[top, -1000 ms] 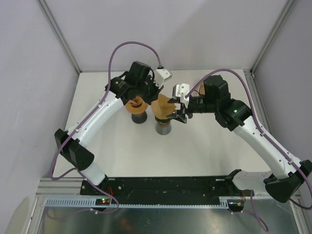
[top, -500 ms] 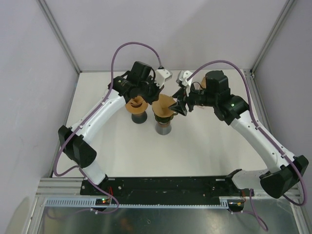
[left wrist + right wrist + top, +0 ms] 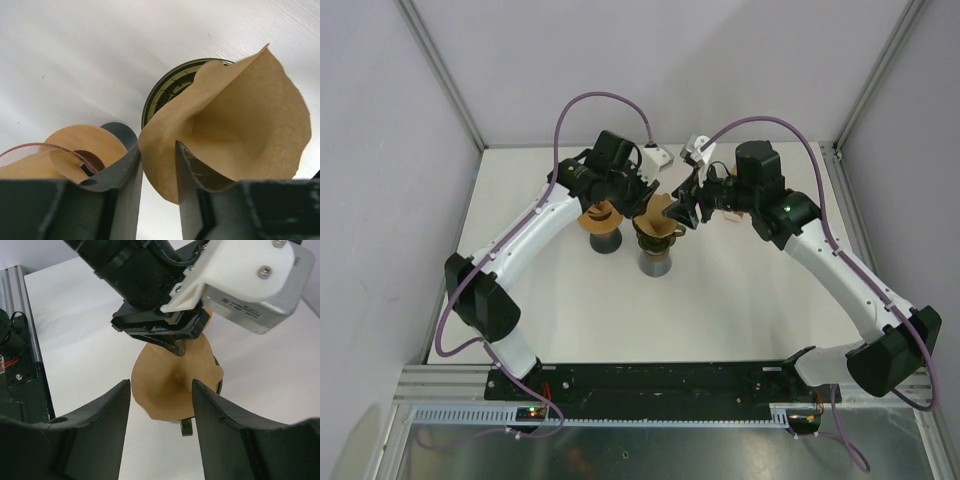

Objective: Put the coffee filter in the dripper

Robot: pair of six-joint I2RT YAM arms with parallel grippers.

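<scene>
right fingers are closing in on the coffee filter, still open; left fingers are letting go of the coffee filter over the dripper.

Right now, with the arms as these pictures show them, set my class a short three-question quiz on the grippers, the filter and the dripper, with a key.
1. True or false: the right gripper is shut on the coffee filter.
2. Choose one: the coffee filter is (A) folded flat, (B) opened into a cone at the dripper, (C) crumpled into a ball.
3. Fill in: the coffee filter's edge is being let go by the ____ gripper.

Key
1. False: its jaws stand open.
2. B.
3. Left: the left gripper is opening to release the paper's edge.
</scene>
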